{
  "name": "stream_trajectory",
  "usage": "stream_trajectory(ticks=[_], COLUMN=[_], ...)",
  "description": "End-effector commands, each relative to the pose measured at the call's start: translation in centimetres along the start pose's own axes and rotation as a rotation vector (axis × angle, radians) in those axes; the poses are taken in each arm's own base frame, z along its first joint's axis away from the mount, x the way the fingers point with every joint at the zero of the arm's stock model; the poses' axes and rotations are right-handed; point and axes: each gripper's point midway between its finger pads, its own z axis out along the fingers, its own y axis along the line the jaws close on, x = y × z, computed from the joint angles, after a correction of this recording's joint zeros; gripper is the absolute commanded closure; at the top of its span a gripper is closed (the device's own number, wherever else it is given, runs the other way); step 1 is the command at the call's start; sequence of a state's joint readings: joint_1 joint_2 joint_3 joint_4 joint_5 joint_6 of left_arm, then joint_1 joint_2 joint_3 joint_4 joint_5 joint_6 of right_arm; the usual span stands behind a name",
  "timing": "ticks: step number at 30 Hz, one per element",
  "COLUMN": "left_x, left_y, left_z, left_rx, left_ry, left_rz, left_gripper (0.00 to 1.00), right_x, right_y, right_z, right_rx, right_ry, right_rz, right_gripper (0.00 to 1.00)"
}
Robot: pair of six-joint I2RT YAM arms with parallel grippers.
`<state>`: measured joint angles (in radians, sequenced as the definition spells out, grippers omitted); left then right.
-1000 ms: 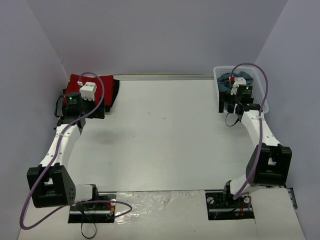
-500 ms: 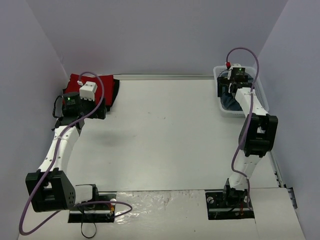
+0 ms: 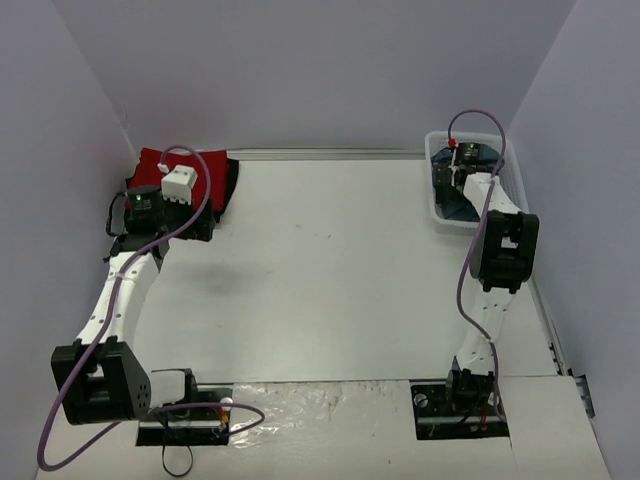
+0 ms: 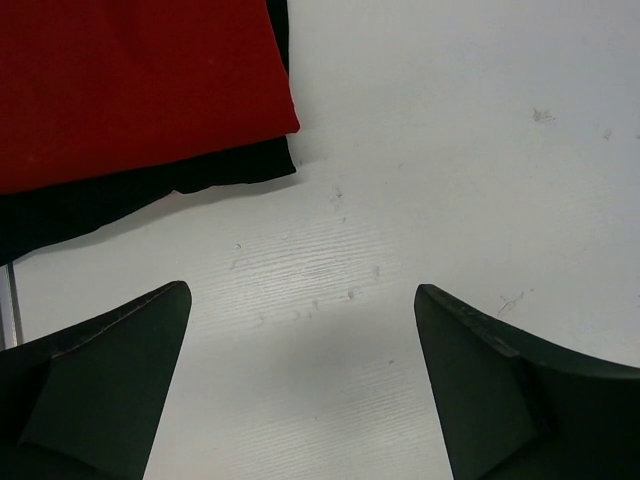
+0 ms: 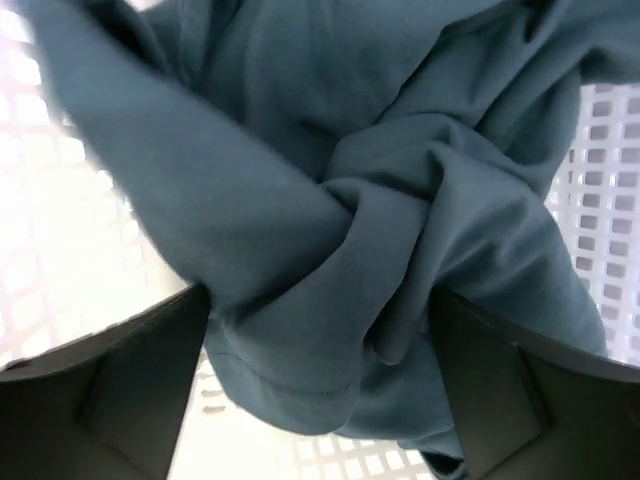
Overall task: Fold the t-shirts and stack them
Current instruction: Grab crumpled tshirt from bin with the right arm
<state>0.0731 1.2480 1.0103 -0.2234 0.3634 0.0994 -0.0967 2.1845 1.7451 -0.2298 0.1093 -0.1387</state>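
Observation:
A folded red t-shirt [image 3: 152, 162] [image 4: 130, 80] lies on a black t-shirt [image 3: 229, 184] [image 4: 100, 210] at the table's far left corner. My left gripper [image 3: 188, 222] [image 4: 300, 300] hovers over bare table just beside that stack, open, with nothing between its fingers. The slate-blue t-shirt [image 3: 450, 207] [image 5: 330, 180] lies crumpled in the white lattice basket [image 3: 432, 148] [image 5: 610, 180] at the far right. My right gripper [image 3: 457, 188] [image 5: 320, 300] reaches down into the basket, its jaws standing wide on either side of a bunched fold of the blue cloth, which touches both fingers.
Grey walls close in the table on three sides. The right arm stretches forward along the right edge, its purple cable looping over the basket. The left arm's cable arcs over the red and black stack.
The right arm has stretched further forward and its gripper has gone down into the basket onto the blue t-shirt. The left arm has barely moved.

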Motion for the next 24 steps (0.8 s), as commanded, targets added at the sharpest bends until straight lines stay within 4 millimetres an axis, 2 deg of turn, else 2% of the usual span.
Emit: stream_trajectory(ticks=[1, 2, 4, 5, 8, 9, 11, 12, 13, 14, 16, 17, 20, 21, 22, 24], left_x=[-2.0, -1.9, -1.7, -1.7, -1.5, -1.5, -1.5, -1.4, -1.4, -1.5, -1.7, -1.7, -1.9, -1.9, -1.9, -2.1], left_y=[-0.1, -0.2, -0.2, -0.2, -0.2, -0.2, -0.3, -0.4, -0.4, -0.3, -0.4, -0.4, -0.6, -0.6, -0.7, -0.7], left_z=[-0.9, -0.9, -0.7, -0.7, -0.6, -0.6, -0.5, -0.5, -0.5, -0.6, -0.7, -0.8, -0.9, -0.9, -1.0, -1.0], left_rx=[0.007, 0.01, 0.013, 0.013, 0.014, 0.014, 0.02, 0.021, 0.024, 0.023, 0.026, 0.027, 0.032, 0.033, 0.036, 0.037], left_ry=[-0.048, -0.046, -0.041, -0.039, -0.032, -0.032, -0.031, -0.03, -0.029, -0.03, -0.038, -0.042, -0.051, -0.052, -0.053, -0.058], left_rz=[0.024, 0.024, 0.023, 0.023, 0.02, 0.018, 0.015, 0.016, 0.014, 0.012, 0.009, 0.01, 0.008, 0.006, 0.008, 0.007], left_gripper=[0.06, 0.06, 0.06, 0.06, 0.06, 0.06, 0.06, 0.06, 0.06, 0.06, 0.06, 0.06, 0.06, 0.06, 0.06, 0.06], right_x=[0.4, 0.6, 0.8, 0.9, -0.5, -2.1, -3.6, -5.2, -6.0, -7.4, -8.8, -9.8, -11.2, -12.2, -12.6, -14.2], right_y=[-0.5, -0.4, -0.2, 0.1, 0.2, -0.1, 0.0, -0.5, -0.7, -1.0, -0.5, -0.8, -1.3, -0.5, -0.9, -0.8], right_z=[0.3, 0.5, 0.5, 0.3, -1.9, -3.9, -6.0, -8.3, -9.5, -12.1, -14.8, -17.3, -20.9, -23.3, -24.5, -28.1], right_rx=[0.029, 0.021, 0.013, -0.005, -0.038, -0.039, -0.061, -0.055, -0.049, -0.038, -0.038, -0.033, -0.002, -0.01, 0.011, 0.0], right_ry=[0.036, 0.04, 0.05, 0.052, 0.005, -0.043, -0.094, -0.15, -0.177, -0.234, -0.292, -0.342, -0.416, -0.469, -0.493, -0.571], right_rz=[-0.001, -0.008, -0.011, -0.012, 0.007, 0.035, 0.058, 0.074, 0.079, 0.083, 0.074, 0.074, 0.057, 0.045, 0.042, 0.045], right_gripper=[0.26, 0.56, 0.9, 1.0, 1.0, 1.0, 1.0, 1.0, 1.0, 1.0, 1.0, 1.0, 1.0, 1.0, 1.0, 1.0])
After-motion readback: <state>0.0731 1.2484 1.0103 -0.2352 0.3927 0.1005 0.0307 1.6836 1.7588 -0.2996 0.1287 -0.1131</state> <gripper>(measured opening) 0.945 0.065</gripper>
